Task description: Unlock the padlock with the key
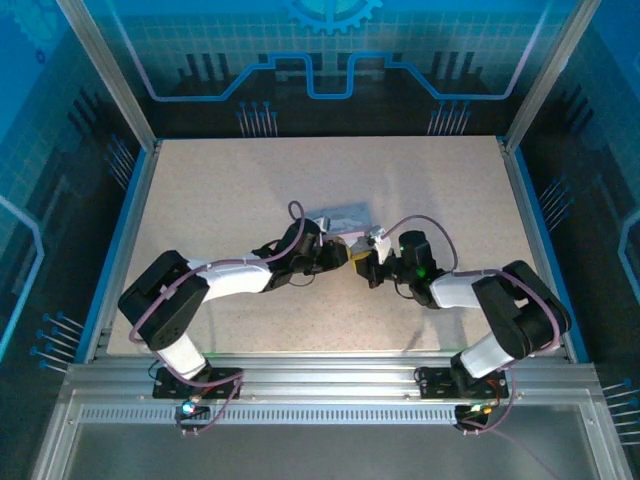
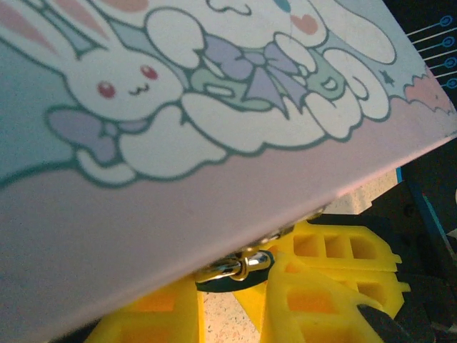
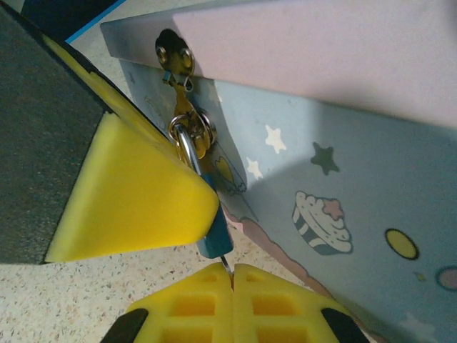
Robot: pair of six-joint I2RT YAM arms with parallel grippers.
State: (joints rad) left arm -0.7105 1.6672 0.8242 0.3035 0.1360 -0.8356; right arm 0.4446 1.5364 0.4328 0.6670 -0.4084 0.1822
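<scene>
Close work at a pastel lilac-blue cartoon tin (image 1: pixel 338 214), mid-table; bare speckled tabletop (image 1: pixel 220 190) all around.
Hanging from the tin's mid-front hasp (image 3: pixel 175 53), a tiny teal padlock (image 3: pixel 213 234) with silver shackle (image 3: pixel 187 146). Thin dark metal key (image 3: pixel 227 265) pinched in the closed right gripper (image 3: pixel 233 282), tip at the padlock's underside. Left gripper (image 1: pixel 336 256) alongside, grip impossible to tell.

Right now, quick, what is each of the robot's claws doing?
Left gripper: jaws closed on the padlock, it seems.
Right gripper: jaws closed on the key.
</scene>
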